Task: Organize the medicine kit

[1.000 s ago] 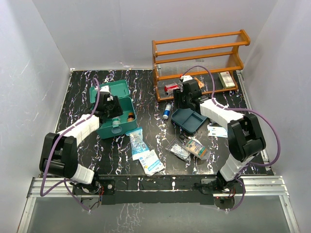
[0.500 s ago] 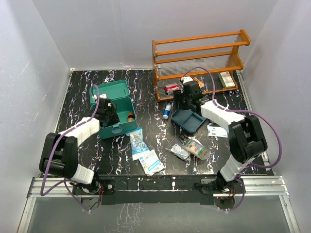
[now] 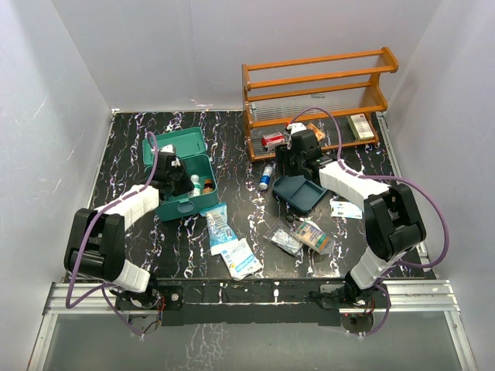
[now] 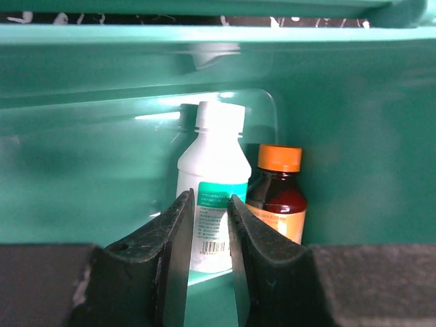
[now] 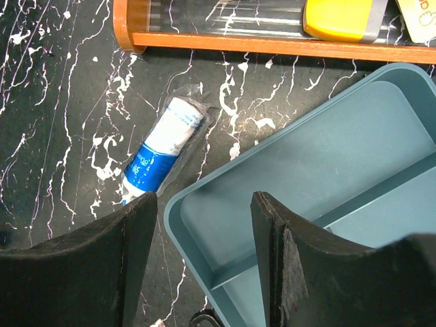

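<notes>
While the teal-green rectangular plastic medicine kit (image 3: 186,205) sits open at nine o'clock on the black marbled table (image 3: 232,139), the left gripper (image 4: 208,201) reaches into it. Its claw is parted by only a slim gap and clamps nothing. A white plastic bottle with a green label (image 4: 212,167) and a brown bottle with an orange cap (image 4: 278,201) stand just beyond, at twelve and one o'clock of the fingertips. The right gripper (image 5: 204,199), claw wide apart, straddles a corner of the dark blue shallow divided tray (image 5: 306,170), with a blue-and-white wrapped roll (image 5: 160,153) at its eleven o'clock.
</notes>
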`<state>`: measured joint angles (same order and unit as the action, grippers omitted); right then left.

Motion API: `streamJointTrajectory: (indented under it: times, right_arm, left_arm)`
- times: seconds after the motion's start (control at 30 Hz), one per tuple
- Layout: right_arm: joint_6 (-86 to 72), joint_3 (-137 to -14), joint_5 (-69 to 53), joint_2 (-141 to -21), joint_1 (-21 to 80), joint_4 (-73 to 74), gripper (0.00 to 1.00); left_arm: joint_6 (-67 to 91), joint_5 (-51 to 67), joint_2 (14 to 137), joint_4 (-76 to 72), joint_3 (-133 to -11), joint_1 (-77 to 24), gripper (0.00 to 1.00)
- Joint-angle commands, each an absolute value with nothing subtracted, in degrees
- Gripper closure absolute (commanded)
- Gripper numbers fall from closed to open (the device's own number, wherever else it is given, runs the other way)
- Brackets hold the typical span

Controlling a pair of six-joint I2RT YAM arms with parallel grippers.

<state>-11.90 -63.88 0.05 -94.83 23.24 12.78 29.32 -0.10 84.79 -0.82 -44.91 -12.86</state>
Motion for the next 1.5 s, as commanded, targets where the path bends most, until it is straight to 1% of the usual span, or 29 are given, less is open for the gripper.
streamJointTrajectory:
  times: [0.0, 0.13, 0.23, 0.27, 0.5, 0.8, 0.93, 1.17, 1.33, 1.47]
  right_arm:
    - [-11.6, -63.4, 0.3, -92.0, 23.5, 8.8, 0.44]
    - [-11.5, -63.1, 0.7, -91.7, 23.5, 8.7, 0.44]
    - [-11.4, -62.8, 0.7, -91.4, 23.4, 8.8, 0.44]
    - [-11.4, -62.7, 0.7, -91.3, 23.4, 8.8, 0.44]
    - [-11.3, -61.9, 0.7, -90.3, 23.6, 8.8, 0.44]
    - [-11.0, -61.2, 0.8, -89.6, 23.6, 8.8, 0.44]
    - [-10.8, -61.2, 0.8, -89.6, 23.6, 8.8, 0.44]
    - [-10.4, -61.3, 1.3, -89.7, 23.6, 8.7, 0.44]
    - [-10.1, -61.3, 1.4, -89.9, 23.6, 8.1, 0.44]
    - [-10.1, -60.5, 1.3, -89.2, 23.6, 8.1, 0.44]
  left_arm:
    - [28.5, 5.0, 84.5, 2.5, -45.9, -13.0, 0.74]
    - [28.0, 5.7, 83.0, 2.2, -46.0, -13.1, 0.67]
    - [28.9, 4.1, 82.8, 2.2, -46.6, -13.0, 0.59]
    - [29.4, 3.0, 82.8, 2.2, -47.0, -13.0, 0.58]
    - [31.8, -2.8, 83.9, 1.3, -48.7, -13.0, 0.56]
    - [35.7, -5.1, 88.9, -2.3, -49.8, -13.0, 0.51]
    - [36.2, -4.7, 91.0, -1.6, -50.7, -13.1, 0.53]
    - [36.5, -2.2, 90.4, 0.6, -50.0, -13.0, 0.71]
    - [37.0, -0.1, 88.6, 4.1, -48.5, -13.0, 0.73]
    - [37.1, 0.2, 87.5, 4.5, -48.0, -13.0, 0.73]
